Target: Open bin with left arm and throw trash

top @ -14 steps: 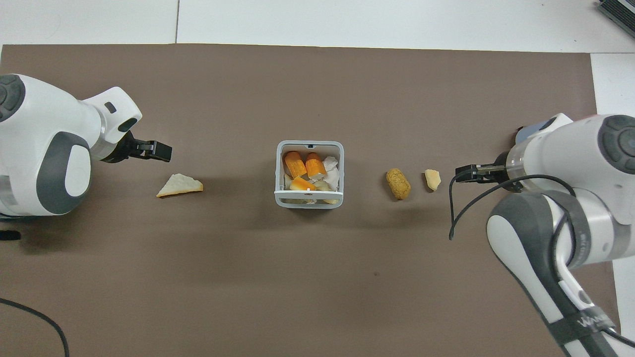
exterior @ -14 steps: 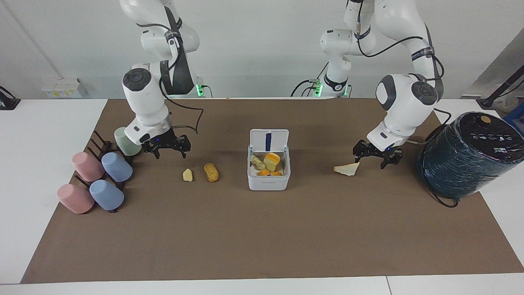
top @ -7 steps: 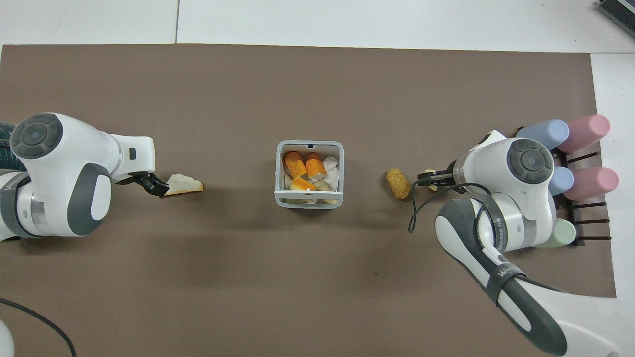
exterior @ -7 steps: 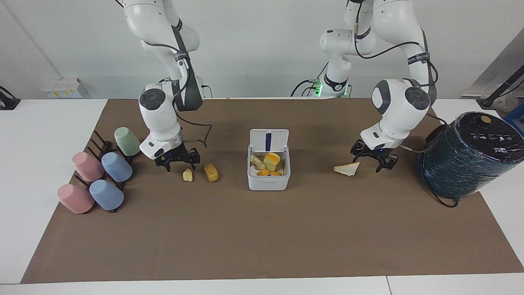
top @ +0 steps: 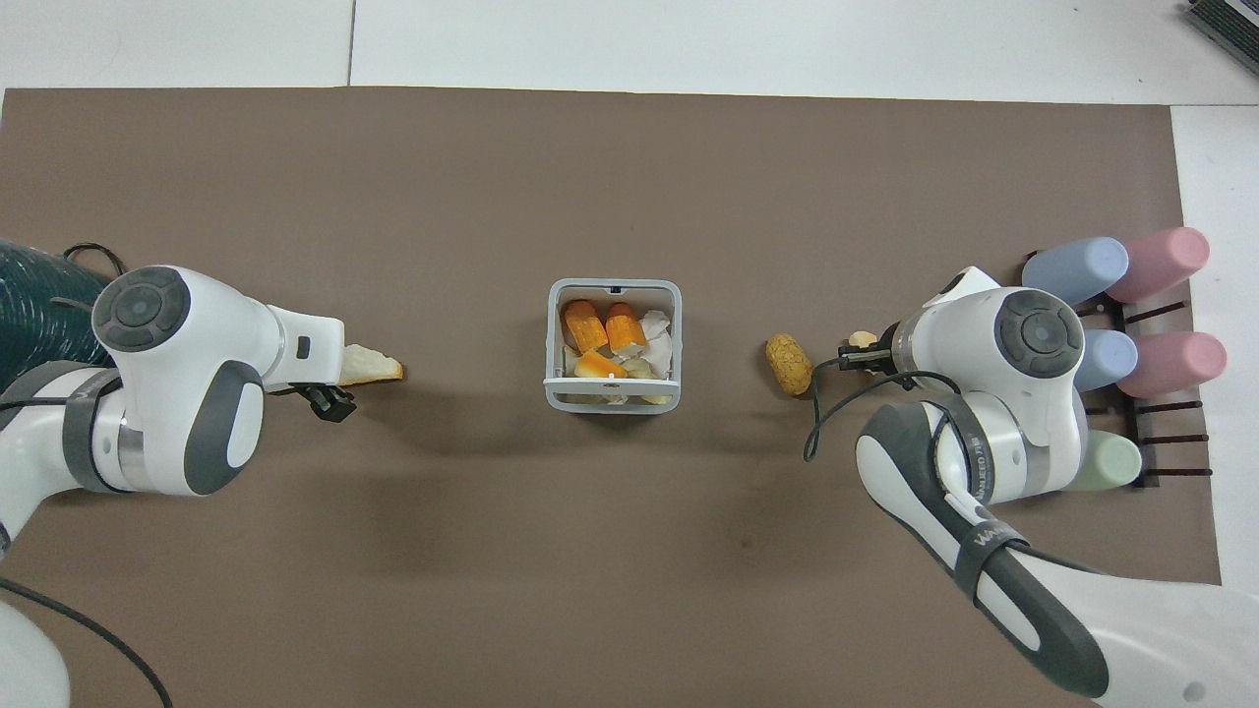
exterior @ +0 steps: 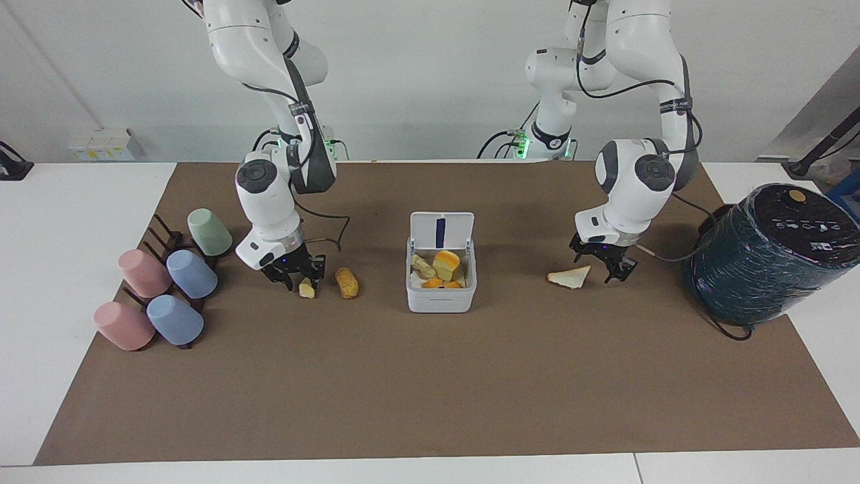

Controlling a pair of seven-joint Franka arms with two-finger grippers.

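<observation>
The white bin point(exterior: 440, 296) stands mid-mat with its lid point(exterior: 441, 232) raised, blue strip showing, and food bits inside; it also shows in the overhead view point(top: 612, 401). My left gripper point(exterior: 596, 266) is open and low at the corner of the triangular bread slice point(exterior: 568, 277), whose end pokes out from under the wrist in the overhead view point(top: 372, 367). My right gripper point(exterior: 301, 277) is closing and low over the pale yellow lump point(exterior: 307, 289). The golden-brown bun piece point(exterior: 347, 282) lies beside the lump, toward the bin.
A dark rack with several pastel cups point(exterior: 191, 273) stands at the right arm's end of the mat. A big dark teal wrapped cylinder point(exterior: 772, 252) with a cable sits at the left arm's end. A brown mat point(exterior: 430, 390) covers the table.
The right gripper moved from beside the cups down to the yellow lump. The left gripper swung in and dropped to the bread slice's corner. Bin and food have not moved.
</observation>
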